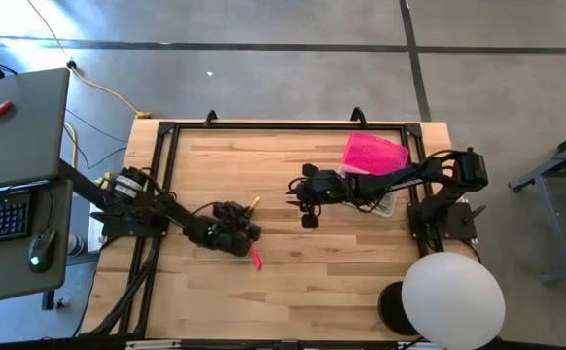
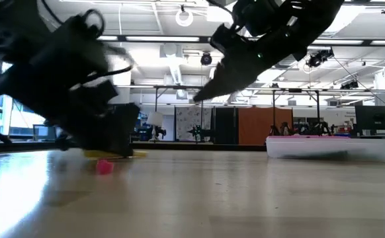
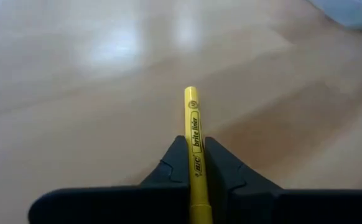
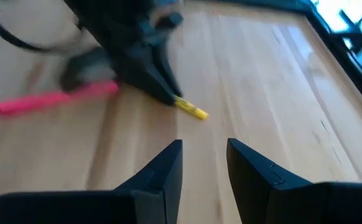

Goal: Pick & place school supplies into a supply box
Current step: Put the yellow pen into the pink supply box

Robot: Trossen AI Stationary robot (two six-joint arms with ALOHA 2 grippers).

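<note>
Pinching a yellow highlighter [image 3: 193,146] w/ your left gripper [image 3: 192,163], fingers [image 3: 168,165] pressed on both sides of the barrel, low over the table [image 1: 341,292] left of center. Highlighter's long axis runs straight out between the fingers, free end pointing fwd, away from the wrist. Pink marker [image 4: 50,99] lies flat just beside it. Your right gripper [image 4: 204,163] hangs mid-table, fingers spread, nothing between them. Supply box [image 1: 375,160] w/ pink lid sits at the table's far right, well apart.

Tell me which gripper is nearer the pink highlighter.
Left. The left gripper, shut on the yellow highlighter, is right beside the pink highlighter; the right gripper hangs open farther off toward the supply box.
</note>
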